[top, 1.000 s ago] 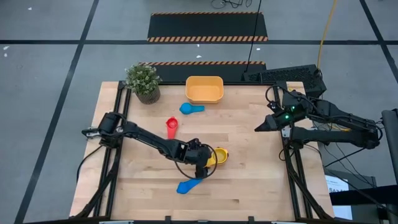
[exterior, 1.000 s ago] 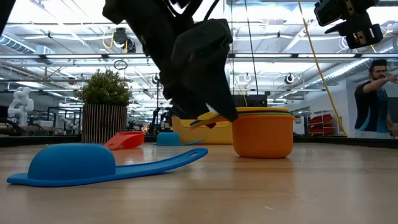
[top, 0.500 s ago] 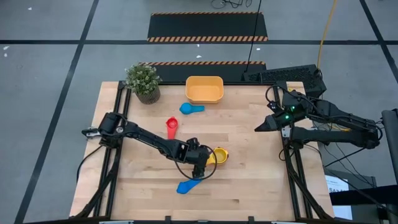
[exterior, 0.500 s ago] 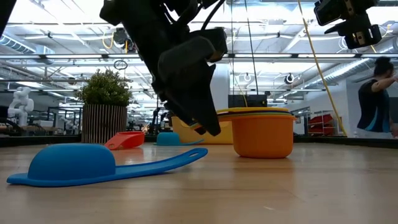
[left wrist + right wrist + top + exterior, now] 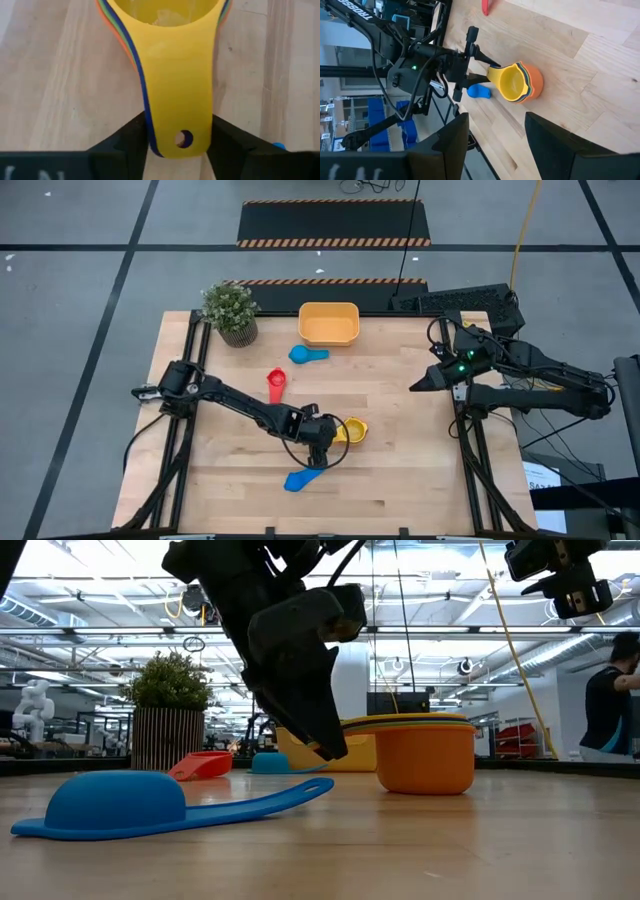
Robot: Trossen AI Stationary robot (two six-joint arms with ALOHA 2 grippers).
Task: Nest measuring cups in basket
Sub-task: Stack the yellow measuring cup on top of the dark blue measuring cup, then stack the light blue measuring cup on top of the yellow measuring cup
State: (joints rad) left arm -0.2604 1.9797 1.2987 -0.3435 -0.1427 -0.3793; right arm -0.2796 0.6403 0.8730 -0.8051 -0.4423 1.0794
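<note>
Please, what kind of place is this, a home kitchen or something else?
Probably a robotics laboratory or workshop, not a home. A light wooden table stands on a grey floor with black-and-orange hazard stripes, and the low view shows a large hall with ceiling lights and a person behind.

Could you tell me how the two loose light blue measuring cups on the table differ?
The near light blue cup lies upside down, dome up, close to the left gripper; the far light blue cup sits beside the basket. The near one looks bigger with a longer handle. Both are light blue, loose on the wood, outside the basket.
</note>
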